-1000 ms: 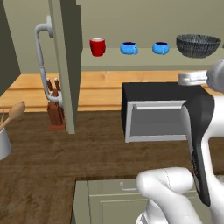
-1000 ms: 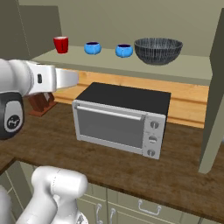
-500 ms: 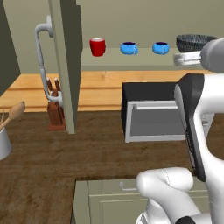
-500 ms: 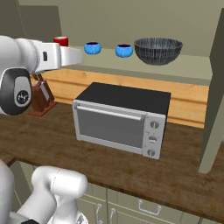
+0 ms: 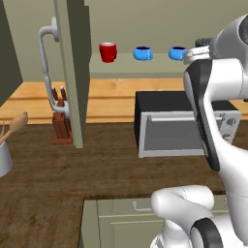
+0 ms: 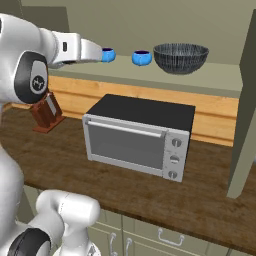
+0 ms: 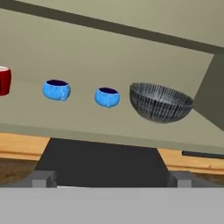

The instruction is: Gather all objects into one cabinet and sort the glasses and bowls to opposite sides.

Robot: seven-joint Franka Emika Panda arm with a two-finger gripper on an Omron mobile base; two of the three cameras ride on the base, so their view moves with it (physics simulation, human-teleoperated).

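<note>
Red mug (image 5: 107,52), two blue cups (image 7: 57,89) (image 7: 107,96) and the dark ribbed bowl (image 7: 160,102) are all lined up on the pale shelf (image 7: 109,57) of the olive-grey cabinet (image 5: 72,72), strung across the middle of the hand view from left edge to right of centre. So the "gather into one cabinet" part looks basically done to me. From left to right it's mug, cup, cup, bowl, which already reads as glasses on one side and bowl on the other, though the gaps are pretty even.

End effector (image 7: 112,180) has its fingers (image 7: 42,178) spread wide with nothing between them; you can see the two tips at the bottom of the hand view, well short of the shelf, over the black top of the toaster oven (image 6: 139,131) sitting on the wooden worktop (image 6: 210,200). In the right base view the arm reaches toward the upper left, near the first blue cup.

My guess is it's lining up for a sorting grab. Next move probably calls for pushing forward level with the shelf and picking one piece, staying clear of its neighbours, since the cups sit fairly close together.
</note>
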